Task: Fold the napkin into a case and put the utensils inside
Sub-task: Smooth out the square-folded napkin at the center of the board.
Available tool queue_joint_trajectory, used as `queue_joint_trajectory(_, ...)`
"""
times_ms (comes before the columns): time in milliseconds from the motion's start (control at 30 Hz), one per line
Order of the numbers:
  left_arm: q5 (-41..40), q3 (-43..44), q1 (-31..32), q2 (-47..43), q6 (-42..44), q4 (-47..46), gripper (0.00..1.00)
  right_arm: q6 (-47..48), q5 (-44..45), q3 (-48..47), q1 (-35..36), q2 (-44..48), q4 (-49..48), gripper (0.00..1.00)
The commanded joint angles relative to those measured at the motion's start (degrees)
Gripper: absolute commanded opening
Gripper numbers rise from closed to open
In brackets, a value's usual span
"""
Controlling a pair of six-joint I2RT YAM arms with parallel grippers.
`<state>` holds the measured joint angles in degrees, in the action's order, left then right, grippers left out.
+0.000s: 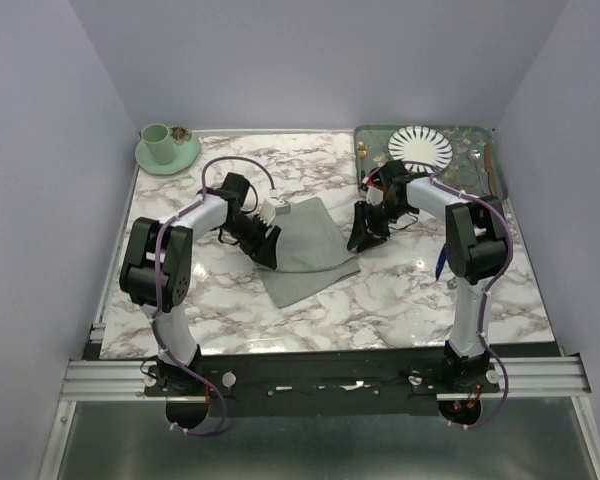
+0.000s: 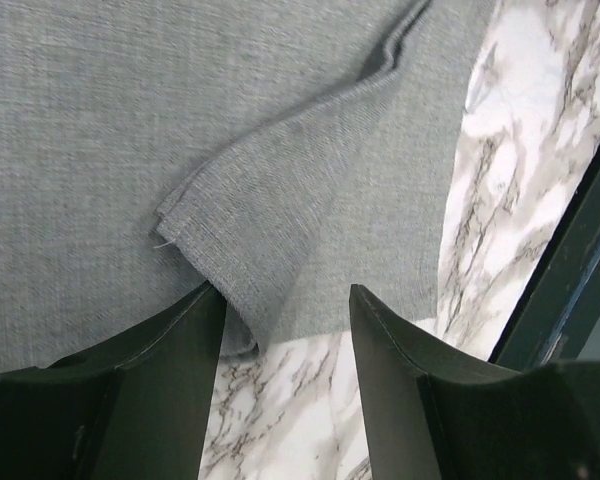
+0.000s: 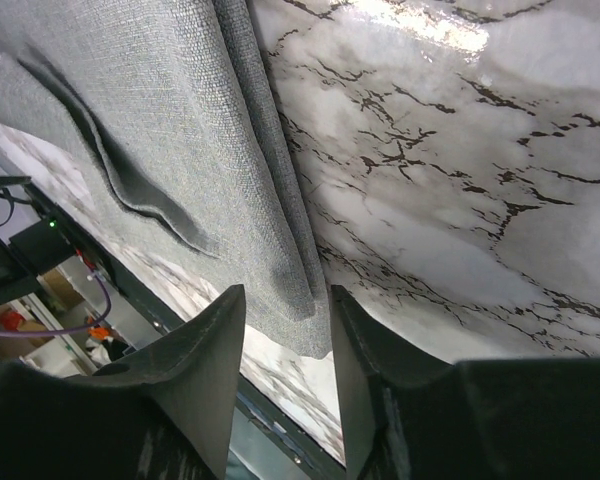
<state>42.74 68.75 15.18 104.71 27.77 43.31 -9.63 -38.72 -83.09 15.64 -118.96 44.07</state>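
1. The plain mid-grey soft cloth napkin point(image 1: 305, 250) sits around the middle of the white marble worktop point(image 1: 400, 290). It's already partly doubled over, so it's not a flat square and not a proper case yet. Its long axis runs roughly from the far edge toward the near edge, skewed a bit, with the near end swinging toward the left side.

2. The key bit is that the napkin lies right between the two arms. The left gripper point(image 1: 265, 240) is on its left long edge and the right gripper point(image 1: 362, 235) is on its right edge, so neither arm is really nearer.

3. In the left wrist view, the left gripper point(image 2: 285, 300) has its fingers spread. A folded-over corner of the napkin point(image 2: 130, 120) pokes into the gap and brushes one finger, but nothing is pinched as far as I can see.

4. In the right wrist view, the right gripper point(image 3: 285, 295) has its fingers apart too, though the gap is narrower. They straddle the doubled edge of the napkin point(image 3: 160, 110), and bare marble shows between them, so I'd call it not clamped yet.

5. My guess is the next move is both sides nipping their edge and folding across the long axis, so both grips need to land on both layers.

6. What looks like a dark-blue-handled utensil point(image 1: 440, 262) peeks out by the right arm, well apart from the cloth.
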Motion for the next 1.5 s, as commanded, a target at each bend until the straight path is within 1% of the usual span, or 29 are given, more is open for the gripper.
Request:
queue_joint_trajectory(0,0.95,-4.58,0.03,-7.75,10.01,0.64,0.61,-0.04,-1.36,-0.76,-0.08,-0.84,0.93,0.45)
queue_joint_trajectory(33,0.24,-5.63,0.11,-8.63,11.07,0.29,0.61,-0.04,-1.36,-0.67,-0.17,-0.84,0.84,0.44)
queue_joint_trajectory(167,-4.24,-10.47,1.52,-12.76,10.29,-6.72,0.61,0.13,-1.62,-0.41,-0.17,-1.01,0.84,0.40)
queue_joint_trajectory(300,-8.72,-16.79,4.24,-17.60,9.41,-14.46,0.68,0.40,-1.45,-0.49,-0.17,-0.75,1.19,0.37)
queue_joint_trajectory(367,-11.27,-18.91,5.64,-20.84,9.58,-18.85,0.68,0.40,-1.80,-0.67,-0.17,-0.58,1.10,0.33)
queue_joint_trajectory(467,-14.16,-23.30,7.14,-25.49,12.04,-23.34,0.68,0.40,-1.89,-1.02,-0.17,-0.57,1.45,0.33)
queue_joint_trajectory(500,-14.44,-25.31,8.19,-26.73,13.00,-23.97,0.68,0.40,-1.89,-1.02,-0.17,-0.66,1.63,0.33)
queue_joint_trajectory(567,-14.96,-26.47,9.16,-29.37,15.91,-24.50,0.67,0.49,-1.89,-1.20,-0.17,-0.75,1.72,0.32)
queue_joint_trajectory(667,-15.32,-26.92,9.69,-30.70,16.00,-25.02,0.69,0.66,-1.97,-1.20,-0.17,-1.01,1.89,0.32)
queue_joint_trajectory(767,-15.41,-24.29,9.69,-28.52,19.15,-21.62,0.74,0.93,-1.71,-0.94,-0.17,-0.84,1.98,0.31)
queue_joint_trajectory(800,-14.80,-22.19,9.69,-27.63,19.69,-21.08,0.76,1.10,-1.71,-0.85,-0.17,-0.75,2.07,0.29)
queue_joint_trajectory(867,-14.18,-19.98,10.48,-24.39,22.22,-19.15,0.78,1.19,-1.71,-0.85,-0.08,-0.66,2.16,0.27)
queue_joint_trajectory(1000,-14.88,-14.89,12.85,-19.55,24.78,-18.44,0.78,0.84,-1.97,-1.37,-0.17,-0.93,2.33,0.24)
queue_joint_trajectory(1033,-13.92,-14.09,13.21,-18.84,24.88,-18.18,0.78,0.93,-2.06,-1.81,-0.17,-1.01,2.42,0.21)
queue_joint_trajectory(1133,-13.04,-12.07,15.22,-16.21,25.31,-17.47,0.78,1.01,-2.41,-2.08,-0.26,-1.19,3.03,0.20)
queue_joint_trajectory(1233,-12.86,-10.75,17.34,-13.57,26.02,-17.29,0.78,1.10,-2.50,-2.16,-0.17,-1.36,2.95,0.16)
queue_joint_trajectory(1467,-10.40,-6.53,19.36,-6.72,25.32,-17.12,0.78,1.10,-2.50,-2.16,-0.17,-1.80,2.95,0.15)
